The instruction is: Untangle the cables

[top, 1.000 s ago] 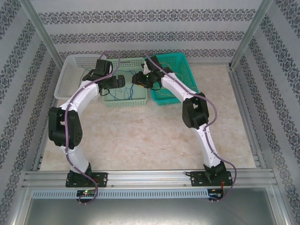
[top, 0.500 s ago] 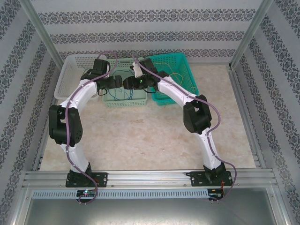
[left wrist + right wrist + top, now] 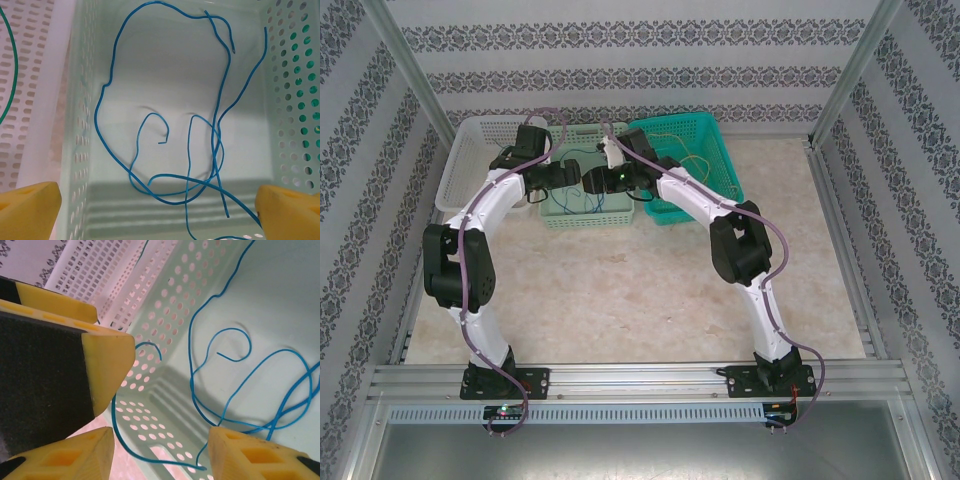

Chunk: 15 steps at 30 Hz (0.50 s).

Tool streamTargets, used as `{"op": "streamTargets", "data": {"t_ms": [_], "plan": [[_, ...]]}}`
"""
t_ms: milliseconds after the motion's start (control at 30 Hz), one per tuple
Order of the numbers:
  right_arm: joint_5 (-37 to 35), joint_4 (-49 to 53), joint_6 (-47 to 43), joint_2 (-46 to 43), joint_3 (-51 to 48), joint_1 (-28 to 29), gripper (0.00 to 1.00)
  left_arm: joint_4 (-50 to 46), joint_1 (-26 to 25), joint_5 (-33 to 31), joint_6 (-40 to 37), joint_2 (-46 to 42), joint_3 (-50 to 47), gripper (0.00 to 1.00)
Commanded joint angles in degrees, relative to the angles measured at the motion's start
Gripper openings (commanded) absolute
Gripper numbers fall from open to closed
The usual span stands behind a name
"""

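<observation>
1. Your mint basket (image 3: pixel 80 150) holds the looping blue cable (image 3: pixel 98 125); both end effectors hang above it.
2. The white basket's (image 3: pixel 35 100) green cable (image 3: pixel 14 70) is mostly cut off.
3. Your left end effector (image 3: pixel 160 212): spread wide, gripping nothing.
4. Right end effector (image 3: pixel 160 440): fingers apart, a blue strand crossing the gap.

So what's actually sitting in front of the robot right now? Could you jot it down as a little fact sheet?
baskets: white basket, pale green basket, teal basket, side by side
blue wires: loose, crossing loops in the pale green basket
green wire: in the white basket
left gripper: open, above the blue wires
right gripper: open, over the same basket, close to the left gripper
</observation>
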<state>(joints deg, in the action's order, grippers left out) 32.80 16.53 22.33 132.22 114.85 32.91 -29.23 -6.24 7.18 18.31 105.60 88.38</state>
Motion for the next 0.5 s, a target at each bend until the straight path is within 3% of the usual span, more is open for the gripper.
{"op": "streamTargets", "data": {"t_ms": [0,133,367,467], "plan": [[2.6,-5.0,0.5,-2.0,-2.6,1.1,0.52,0.2,0.7,1.8,1.1,0.1,1.2,1.00],[2.8,-6.9,1.9,-2.0,-4.2,1.1,0.45,1.3,1.4,4.3,2.8,0.0,1.2,1.00],[0.0,-6.1,2.6,-1.7,-3.8,1.1,0.02,1.0,1.7,3.8,2.3,-1.5,0.4,1.00],[-2.8,-2.8,2.2,-1.7,-3.8,0.8,0.00,1.2,2.8,2.7,2.7,-3.1,-0.4,1.00]]}}
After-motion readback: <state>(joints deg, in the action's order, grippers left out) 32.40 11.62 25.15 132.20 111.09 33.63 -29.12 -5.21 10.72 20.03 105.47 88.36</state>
